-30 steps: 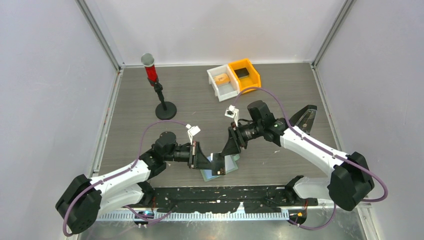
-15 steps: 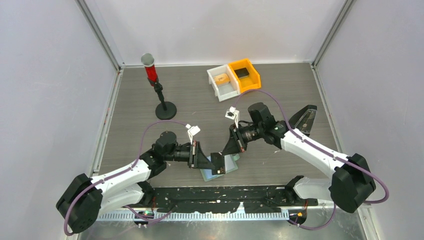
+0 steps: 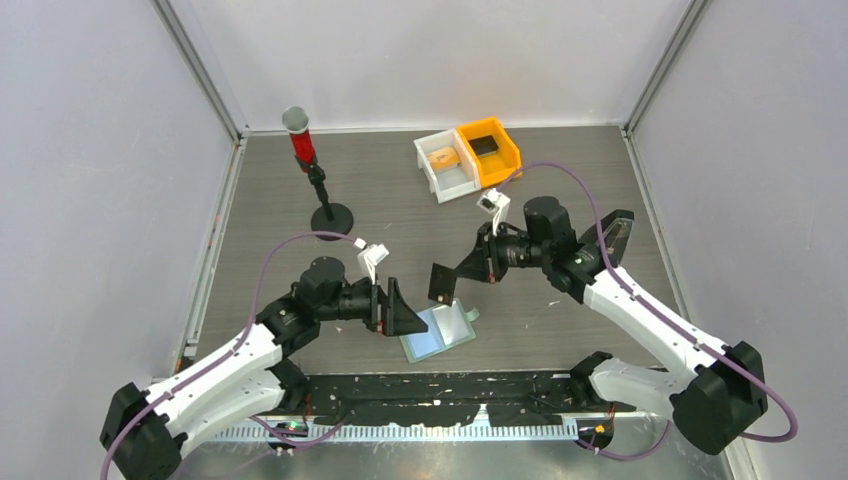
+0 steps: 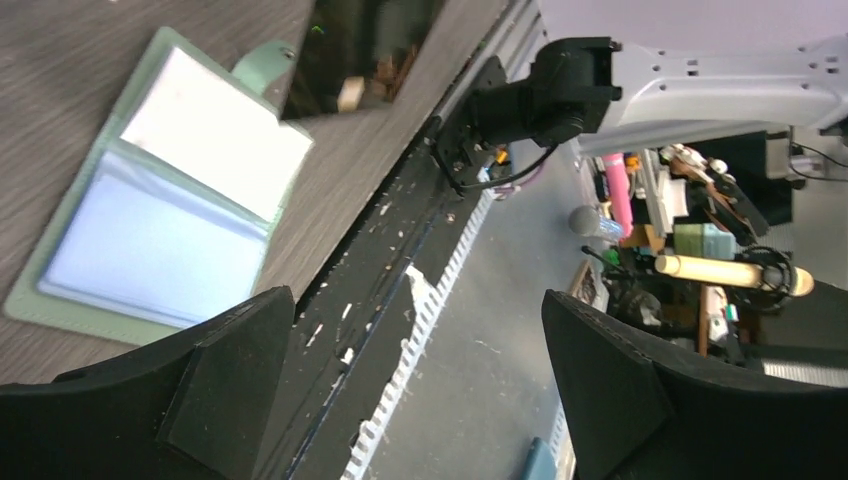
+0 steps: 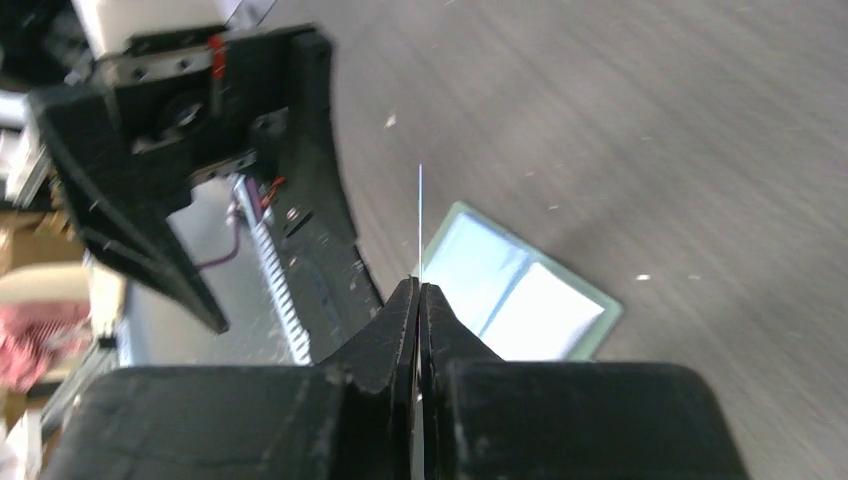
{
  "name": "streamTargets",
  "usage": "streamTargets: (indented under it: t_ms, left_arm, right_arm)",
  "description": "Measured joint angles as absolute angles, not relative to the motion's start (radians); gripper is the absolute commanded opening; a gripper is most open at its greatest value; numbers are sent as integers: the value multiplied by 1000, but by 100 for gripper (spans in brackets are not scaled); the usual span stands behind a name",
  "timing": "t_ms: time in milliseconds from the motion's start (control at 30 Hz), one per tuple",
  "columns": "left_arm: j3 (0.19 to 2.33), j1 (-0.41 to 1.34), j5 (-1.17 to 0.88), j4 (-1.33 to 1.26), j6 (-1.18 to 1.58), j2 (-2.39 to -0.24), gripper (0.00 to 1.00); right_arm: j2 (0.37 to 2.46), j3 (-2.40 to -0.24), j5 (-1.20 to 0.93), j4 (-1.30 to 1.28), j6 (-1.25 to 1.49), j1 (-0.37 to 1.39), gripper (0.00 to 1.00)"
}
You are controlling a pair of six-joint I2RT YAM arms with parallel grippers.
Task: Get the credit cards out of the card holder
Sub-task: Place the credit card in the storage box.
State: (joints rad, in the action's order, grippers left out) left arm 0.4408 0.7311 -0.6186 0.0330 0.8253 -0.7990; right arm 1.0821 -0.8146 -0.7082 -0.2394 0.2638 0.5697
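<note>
The card holder (image 3: 441, 334) lies open and flat on the table, pale green, with a bluish pocket (image 4: 150, 250) and a whiter pocket (image 4: 215, 135). My right gripper (image 3: 452, 278) hangs just above and behind it, shut on a thin credit card (image 3: 441, 284) lifted free of the holder. That card shows as a dark glossy face (image 4: 360, 50) in the left wrist view and as a fine edge (image 5: 420, 215) rising from the shut right gripper (image 5: 420, 290). My left gripper (image 3: 406, 312) sits left of the holder, its jaws wide and empty (image 4: 418, 298).
A white bin (image 3: 440, 175) with a tan item and an orange bin (image 3: 505, 150) with a black block stand at the back. A red-topped stand (image 3: 318, 180) is at back left. A dark tilted object (image 3: 610, 235) lies at the right. The black rail (image 3: 450, 385) runs along the near edge.
My left gripper has opened and drawn back to the left. My right gripper has shut on the card and carried it up and away from the holder.
</note>
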Motion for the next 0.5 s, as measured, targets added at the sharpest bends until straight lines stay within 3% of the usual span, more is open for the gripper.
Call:
streamTargets:
  t_ms: [267,500]
  left_arm:
    - [546,731,-438,347,725,-790,99]
    - [643,731,-311,575,652,-749,99]
  right_arm:
    - [1164,-862,-492,-130,337,422,5]
    - [1376,-1011,-288,68,373,297,5]
